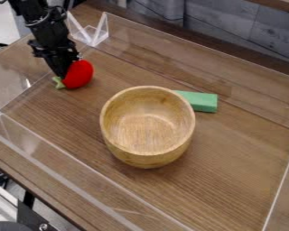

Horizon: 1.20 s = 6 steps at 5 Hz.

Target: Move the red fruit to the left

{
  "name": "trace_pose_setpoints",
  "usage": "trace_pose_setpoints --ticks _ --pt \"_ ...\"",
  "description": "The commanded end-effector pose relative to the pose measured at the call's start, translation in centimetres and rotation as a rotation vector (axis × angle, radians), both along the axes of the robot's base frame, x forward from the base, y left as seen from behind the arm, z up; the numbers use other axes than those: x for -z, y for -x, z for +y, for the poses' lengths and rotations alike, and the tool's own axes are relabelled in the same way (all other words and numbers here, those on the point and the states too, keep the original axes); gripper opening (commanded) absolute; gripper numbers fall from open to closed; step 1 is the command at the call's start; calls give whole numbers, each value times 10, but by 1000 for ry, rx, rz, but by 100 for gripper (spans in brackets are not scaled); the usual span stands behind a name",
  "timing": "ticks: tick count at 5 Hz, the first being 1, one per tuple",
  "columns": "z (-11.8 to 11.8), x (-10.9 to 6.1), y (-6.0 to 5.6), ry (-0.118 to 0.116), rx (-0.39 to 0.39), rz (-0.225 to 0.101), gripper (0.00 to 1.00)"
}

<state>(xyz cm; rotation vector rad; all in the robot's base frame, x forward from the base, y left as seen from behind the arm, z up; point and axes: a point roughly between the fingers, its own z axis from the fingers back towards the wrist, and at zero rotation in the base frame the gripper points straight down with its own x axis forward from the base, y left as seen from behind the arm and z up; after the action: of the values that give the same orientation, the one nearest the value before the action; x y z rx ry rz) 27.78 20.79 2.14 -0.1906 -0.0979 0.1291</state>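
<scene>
The wooden bowl (148, 125) sits in the middle of the table (62, 135), so it is a good thing to measure from. The red fruit (79, 74) is up and to the left of the bowl, near the far left corner, well apart from it. A little green leafy bit pokes out at the fruit's lower left side. A flat green block (198, 101) lies just beside the bowl on its right.

The black hand (62, 65) comes down from above, right on the fruit's upper left side. Its fingers are pinched almost all the way together, and it seems to be squeezing the fruit there (maybe by a thin bit at the top, but it is too small to tell for sure).

The fruit already looks far over to the left of the bowl, so the job seems close to done. The step now is likely to set the fruit down. To do that well, the hand should keep the fruit low and steady on the table, then open slowly so the round fruit does not roll away. After that it should go straight up, so it does not bump the fruit or the clear wall (14, 135) around the table.
</scene>
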Motion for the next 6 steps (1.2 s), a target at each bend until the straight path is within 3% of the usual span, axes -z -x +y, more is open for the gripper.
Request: trace_pose_setpoints --ticks 1,2,4,5,6 --pt "-5 11 12 24 -10 51 0" --pt "-9 9 17 33 -24 67 0" --pt "3 11 25 52 50 101 0" --pt "7 7 26 70 24 112 100" --pt "12 3 27 91 -5 121 100"
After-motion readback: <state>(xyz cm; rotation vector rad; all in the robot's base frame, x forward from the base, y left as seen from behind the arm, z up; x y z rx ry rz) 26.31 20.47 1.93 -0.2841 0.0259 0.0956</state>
